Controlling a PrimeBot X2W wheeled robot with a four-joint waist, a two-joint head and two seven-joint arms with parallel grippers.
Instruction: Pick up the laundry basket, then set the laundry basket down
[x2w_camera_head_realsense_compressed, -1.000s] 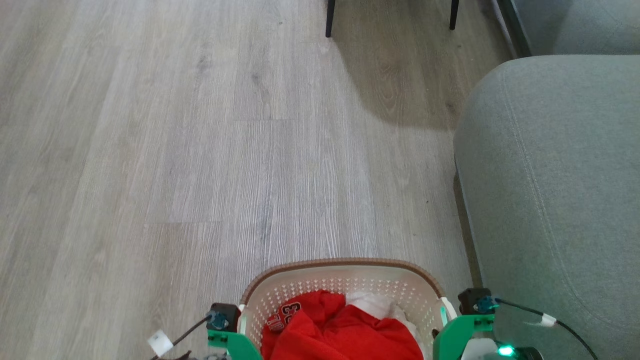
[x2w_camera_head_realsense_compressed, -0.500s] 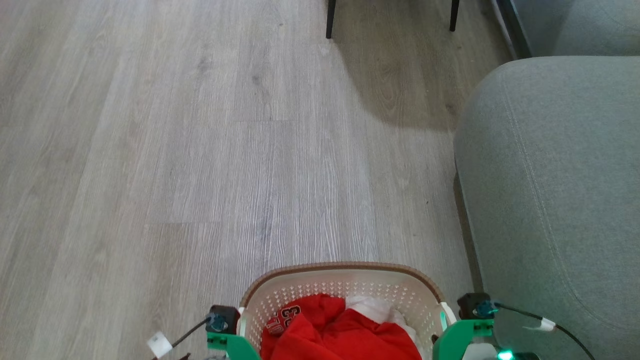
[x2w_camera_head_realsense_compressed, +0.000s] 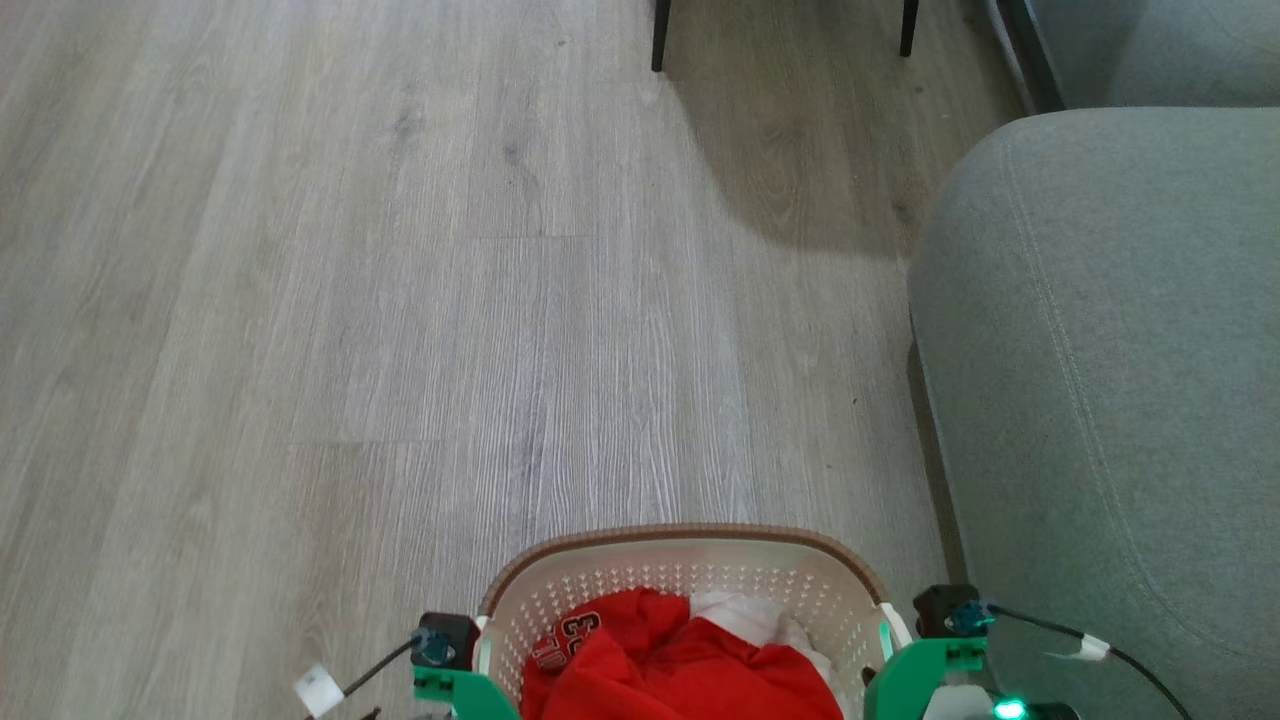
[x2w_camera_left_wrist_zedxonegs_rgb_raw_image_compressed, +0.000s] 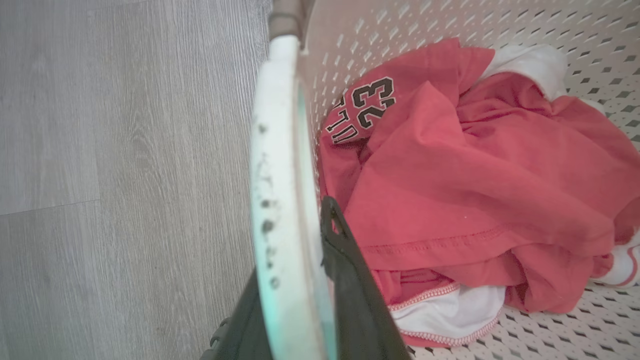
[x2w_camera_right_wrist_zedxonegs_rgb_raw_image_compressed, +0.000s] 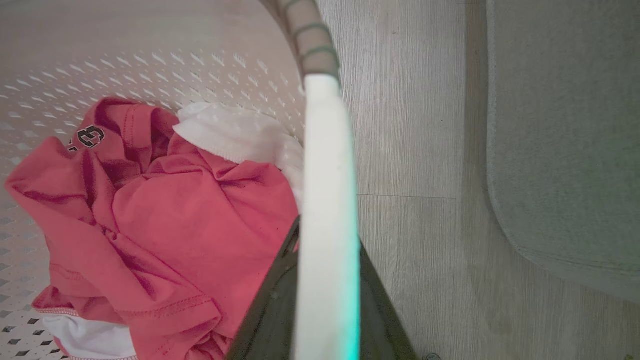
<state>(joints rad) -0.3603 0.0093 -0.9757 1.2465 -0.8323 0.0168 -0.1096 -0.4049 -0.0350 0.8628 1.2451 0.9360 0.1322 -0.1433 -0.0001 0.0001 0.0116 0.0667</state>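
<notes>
Since a second ago, the small cream-white perforated plastic laundry basket (x2w_camera_head_realsense_compressed: 690, 545) with its brown woven-look rim has slipped a touch lower in the head view, and both hands with it, while the pale wood-look floor (x2w_camera_head_realsense_compressed: 400, 300) and the grey fabric sofa (x2w_camera_head_realsense_compressed: 1100, 350) have barely shifted. That basket sits at the bottom middle of the head view, close in front of the robot and just left of the sofa. The left hand (x2w_camera_left_wrist_zedxonegs_rgb_raw_image_compressed: 295, 280) is clenched on the white side handle (x2w_camera_left_wrist_zedxonegs_rgb_raw_image_compressed: 280, 165), one dark finger on each face of it, and the right hand (x2w_camera_right_wrist_zedxonegs_rgb_raw_image_compressed: 325, 280) grips the opposite handle (x2w_camera_right_wrist_zedxonegs_rgb_raw_image_compressed: 327, 150) the same way. Both grasps look made, so the pick-up seems done or under way, though I cannot tell whether the base is clear of the floor; setting it down is left. Inside lies a crumpled red jersey (x2w_camera_left_wrist_zedxonegs_rgb_raw_image_compressed: 450, 165) printed "23" in black with white edging, with partly folded letters above that I cannot read, over a white garment (x2w_camera_right_wrist_zedxonegs_rgb_raw_image_compressed: 230, 130).
</notes>
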